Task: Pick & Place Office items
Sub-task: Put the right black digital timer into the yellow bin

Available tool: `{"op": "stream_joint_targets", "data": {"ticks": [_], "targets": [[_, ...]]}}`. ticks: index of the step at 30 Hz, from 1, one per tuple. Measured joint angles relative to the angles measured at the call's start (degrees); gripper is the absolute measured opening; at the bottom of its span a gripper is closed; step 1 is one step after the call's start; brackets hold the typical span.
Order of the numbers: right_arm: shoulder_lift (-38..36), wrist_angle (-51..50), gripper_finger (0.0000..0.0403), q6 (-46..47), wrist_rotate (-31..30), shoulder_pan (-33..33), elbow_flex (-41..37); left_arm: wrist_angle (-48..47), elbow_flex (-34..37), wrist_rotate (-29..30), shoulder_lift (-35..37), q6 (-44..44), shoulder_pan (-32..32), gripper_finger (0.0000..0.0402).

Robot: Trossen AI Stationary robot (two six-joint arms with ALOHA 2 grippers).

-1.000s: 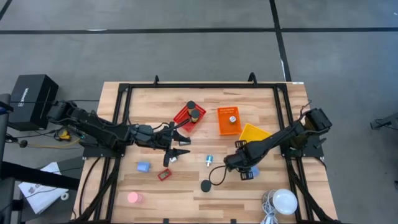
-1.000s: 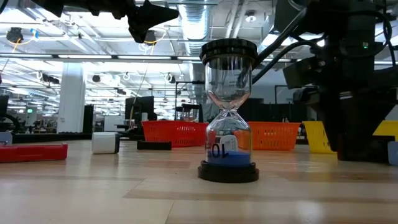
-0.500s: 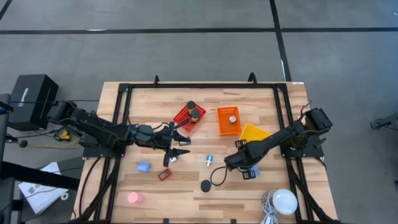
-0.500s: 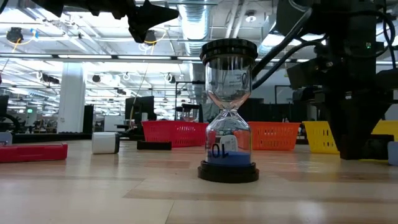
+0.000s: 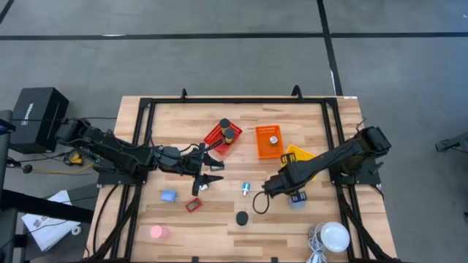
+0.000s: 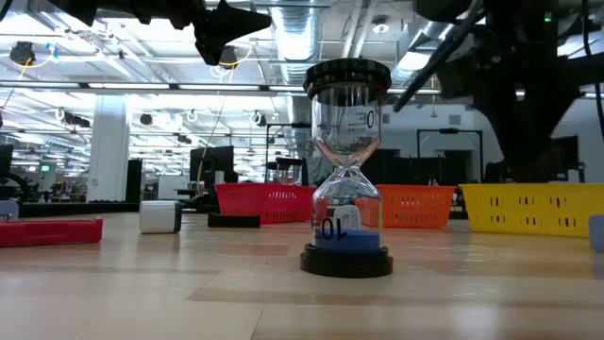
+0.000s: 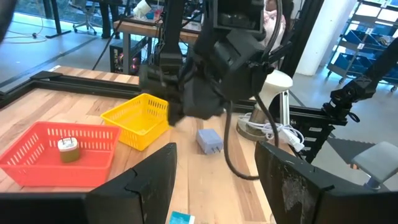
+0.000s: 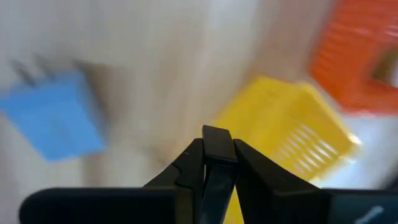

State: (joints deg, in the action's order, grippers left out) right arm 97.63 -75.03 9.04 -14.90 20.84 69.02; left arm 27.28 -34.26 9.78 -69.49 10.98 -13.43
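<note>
Looking straight down on a wooden table [image 5: 175, 117] edged by a black frame. Reaching in from the right, right gripper [image 5: 269, 188] near table centre, fingers nearly closed, seen in its wrist view [image 8: 216, 146]. Just beside its arm, a blue block [image 5: 297, 201] flat on the wood, also at [image 8: 55, 118] and [image 7: 209, 140], prongs pointing away from the yellow basket [image 5: 292, 153]. Extending from the left, left gripper [image 5: 208, 172], fingers about half open, empty, long axis running left to right. Standing upright in front, an hourglass [image 6: 347, 170], shown from above as a black disc [image 5: 242, 218]. Lying near the left gripper: a second blue block [image 5: 169, 196], a red-framed piece [image 5: 193, 205], a pink disc [image 5: 156, 232] by the near edge. Resting between both grippers, a small silvery-blue bit [image 5: 246, 188]. Open wood around the hourglass and along the near edge.
</note>
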Motion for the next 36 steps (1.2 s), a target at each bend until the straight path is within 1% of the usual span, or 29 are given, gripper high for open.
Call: {"op": "stream_joint_targets", "data": {"ticks": [2,4,7,9,13,15,17,21,24,32,36], "targets": [[-1.54,-1.94,0.0065,-0.01,-2.41,0.0,0.04,-0.01,0.0,0.0,0.0,0.0,0.0,0.0214],[-3.93,-1.86,0.0064,0.41,-3.84,-0.2,-0.59,-0.03,0.0,0.0,0.0,0.02,0.0,0.0214],[-10.37,-0.08,0.0063,0.88,-6.06,-0.91,-3.77,-0.12,0.0,0.0,0.0,0.01,0.0,0.0214],[-15.28,2.94,0.0063,0.94,-7.7,-1.96,-7.22,-0.17,0.0,0.0,0.0,0.0,0.0,0.0214],[-24.1,12.04,0.0063,1.13,-7.69,-5.27,-14.46,-0.19,0.0,0.0,0.0,0.0,0.0,0.0214],[-27.0,16.86,0.0063,1.07,-7.33,-6.72,-17.39,-0.19,0.0,0.0,0.0,0.0,0.0,0.0214],[-28.57,19.14,0.0063,1.04,-6.3,-8.19,-19.52,-0.19,0.0,0.0,0.0,0.0,0.0,0.0214],[-28.76,21.29,0.0063,0.36,-5.88,-10.63,-23.23,-0.19,0.0,0.0,0.0,0.0,0.0,0.0214],[-27.46,25.3,0.0063,-0.12,-5.04,-12.18,-25.56,-0.19,0.0,0.0,0.0,0.0,0.0,0.0214],[-21.67,25.4,0.0074,-1.07,-4.38,-13.74,-25.38,-0.21,0.0,0.0,0.0,0.0,0.0,0.0214],[-18.4,25.84,0.0075,0.85,-4.42,-15.09,-25.38,-0.21,0.0,0.0,0.0,0.0,0.0,0.0214]]}}
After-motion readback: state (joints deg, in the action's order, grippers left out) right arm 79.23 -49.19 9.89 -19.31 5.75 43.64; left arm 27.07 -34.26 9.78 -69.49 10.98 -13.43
